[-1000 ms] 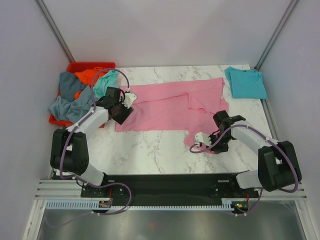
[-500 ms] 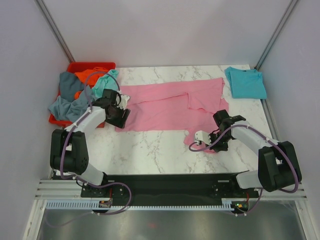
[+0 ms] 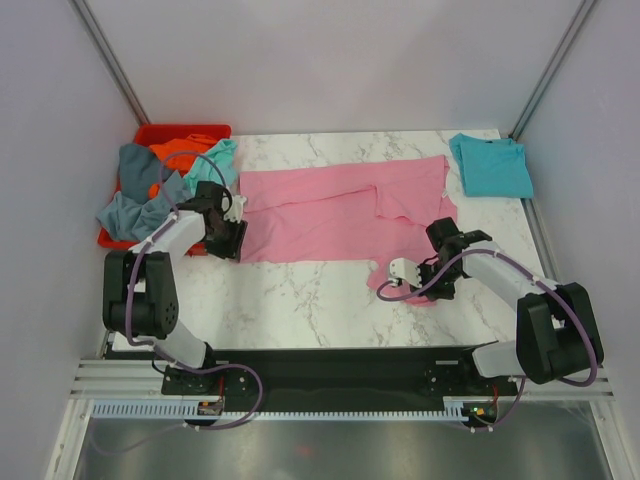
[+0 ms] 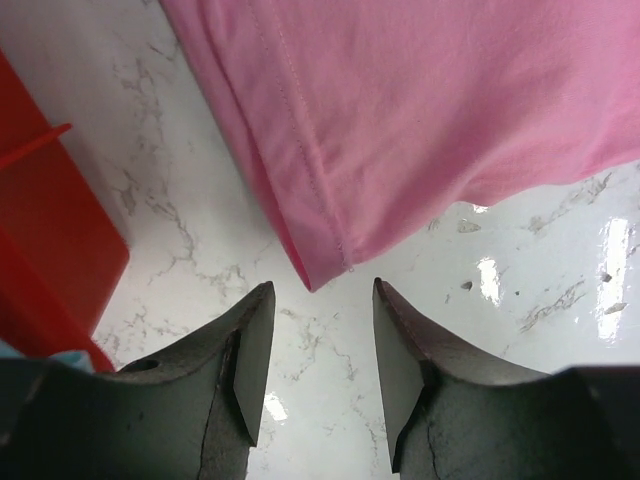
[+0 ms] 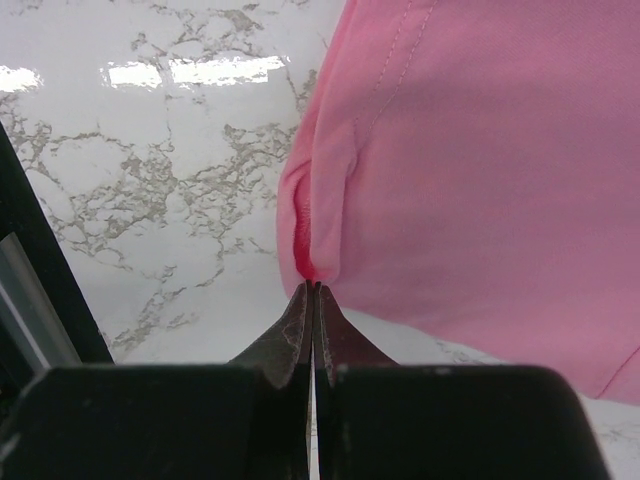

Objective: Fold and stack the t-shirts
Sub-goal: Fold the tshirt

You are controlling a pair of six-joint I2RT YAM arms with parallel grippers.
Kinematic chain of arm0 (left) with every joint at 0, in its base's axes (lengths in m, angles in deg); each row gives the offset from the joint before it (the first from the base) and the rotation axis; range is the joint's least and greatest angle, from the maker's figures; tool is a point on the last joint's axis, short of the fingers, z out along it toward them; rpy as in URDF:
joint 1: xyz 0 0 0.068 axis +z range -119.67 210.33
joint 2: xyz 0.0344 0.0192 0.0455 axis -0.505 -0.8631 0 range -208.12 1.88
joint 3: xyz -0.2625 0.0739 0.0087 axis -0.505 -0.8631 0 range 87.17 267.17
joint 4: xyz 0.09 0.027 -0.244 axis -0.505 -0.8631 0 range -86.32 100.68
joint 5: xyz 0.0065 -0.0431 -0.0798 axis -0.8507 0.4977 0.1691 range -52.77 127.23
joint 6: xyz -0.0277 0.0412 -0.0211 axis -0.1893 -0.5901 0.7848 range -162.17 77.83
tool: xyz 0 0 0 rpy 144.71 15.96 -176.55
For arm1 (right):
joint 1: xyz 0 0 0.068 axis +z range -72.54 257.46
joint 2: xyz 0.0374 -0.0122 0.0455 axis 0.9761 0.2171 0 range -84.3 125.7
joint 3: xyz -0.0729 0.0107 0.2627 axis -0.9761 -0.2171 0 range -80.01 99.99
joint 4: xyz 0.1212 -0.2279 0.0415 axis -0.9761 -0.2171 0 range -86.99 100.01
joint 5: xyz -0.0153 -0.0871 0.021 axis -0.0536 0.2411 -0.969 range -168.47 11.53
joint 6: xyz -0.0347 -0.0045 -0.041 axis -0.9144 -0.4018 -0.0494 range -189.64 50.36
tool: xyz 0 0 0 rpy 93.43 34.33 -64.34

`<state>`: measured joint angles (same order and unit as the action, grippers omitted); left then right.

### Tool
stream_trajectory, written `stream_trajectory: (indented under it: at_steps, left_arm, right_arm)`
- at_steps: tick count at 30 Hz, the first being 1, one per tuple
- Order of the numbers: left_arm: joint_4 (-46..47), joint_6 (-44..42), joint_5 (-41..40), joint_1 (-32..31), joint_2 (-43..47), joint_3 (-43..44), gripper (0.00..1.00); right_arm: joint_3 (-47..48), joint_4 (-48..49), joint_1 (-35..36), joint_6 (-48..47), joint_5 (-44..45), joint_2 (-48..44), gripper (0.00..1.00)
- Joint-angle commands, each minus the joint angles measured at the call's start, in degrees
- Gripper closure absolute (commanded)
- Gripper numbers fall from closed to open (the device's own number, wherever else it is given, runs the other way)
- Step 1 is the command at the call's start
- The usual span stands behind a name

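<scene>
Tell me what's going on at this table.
A pink shirt lies spread on the table, and both pincers are at its near edge. The right pincer is shut on a pinch of the shirt's near right edge. The left pincer is open and low over the table, with the shirt's near left corner just ahead of its jaws, not gripped. A teal shirt lies flat at the far right corner. Other shirts are heaped in and over the red bin.
</scene>
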<state>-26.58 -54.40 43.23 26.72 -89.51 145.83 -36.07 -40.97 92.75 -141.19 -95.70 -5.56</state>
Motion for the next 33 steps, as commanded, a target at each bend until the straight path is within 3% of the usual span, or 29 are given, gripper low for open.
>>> stream_trajectory:
  at_steps: [1, 11, 25, 28, 33]
  left_arm:
    - [-0.36, 1.94, 2.44, 0.1, -2.12, 1.2, 0.49]
    - [0.08, 2.38, 3.23, 0.1, -5.28, 2.61, 0.55]
    - [-0.27, 2.47, 2.26, 0.1, -5.46, 4.8, 0.57]
    - [-0.28, 2.03, 3.05, 0.1, -5.37, 4.63, 0.82]
    - [-0.54, 1.95, 4.02, 0.1, -4.76, 4.28, 0.98]
  right_arm:
    - [1.85, 0.8, 0.44, 0.53, -0.78, 0.01, 1.0]
    - [0.88, 1.15, 0.36, 1.15, -0.52, -1.13, 1.0]
    - [0.44, 1.94, 0.36, 2.2, -0.61, -1.4, 1.0]
    - [0.44, 2.29, 0.27, 2.47, -0.69, -1.31, 1.0]
    - [0.44, 2.73, 0.44, 3.26, -0.7, -1.22, 1.0]
